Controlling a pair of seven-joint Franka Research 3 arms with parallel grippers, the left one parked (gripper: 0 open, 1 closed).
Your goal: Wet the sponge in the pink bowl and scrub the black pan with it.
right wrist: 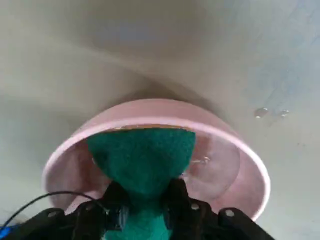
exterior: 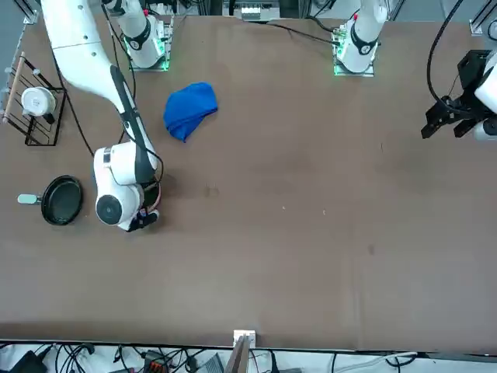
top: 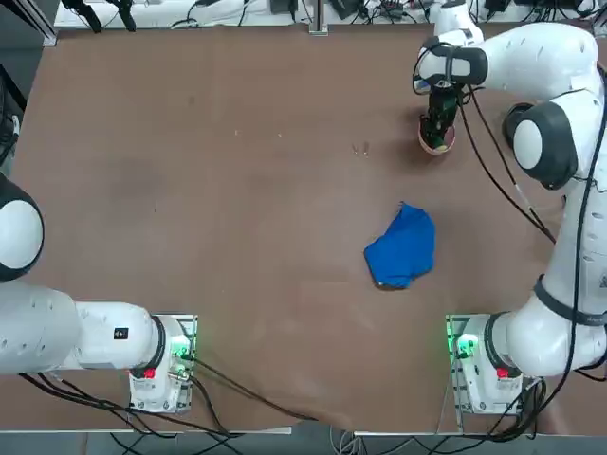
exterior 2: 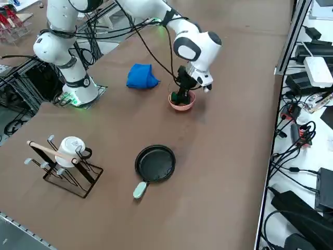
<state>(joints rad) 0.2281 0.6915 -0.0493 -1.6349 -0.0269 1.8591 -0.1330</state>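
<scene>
So my right gripper (right wrist: 145, 200) was down inside the pink bowl (right wrist: 250, 165), fingers (right wrist: 177, 195) clamped on the sponge (right wrist: 142, 157). From the wrist camera the green face of the sponge filled the gap between them and poked out past the tips, into the bowl's hollow (couldn't see any yellow layer from there). The sponge was squeezed narrow where I gripped it and flared wider beyond. A couple of small droplets (right wrist: 270, 112) sat on the surface (top: 237, 190) just outside the bowl's rim.

From overhead, the bowl was at the far right part of the surface, with my wrist angled down into it. A crumpled blue cloth (top: 403, 246) lay nearer my base, well apart from the bowl.

From the side camera, the black pan (exterior 2: 155, 163) sat off to my right of the bowl, nothing in it, its pale handle (exterior 2: 139, 189) pointing away from the bowl. Past the pan, at the surface's edge, stood a wire rack (exterior 2: 67, 172) with a white mug (exterior 2: 71, 147) hanging on it.
</scene>
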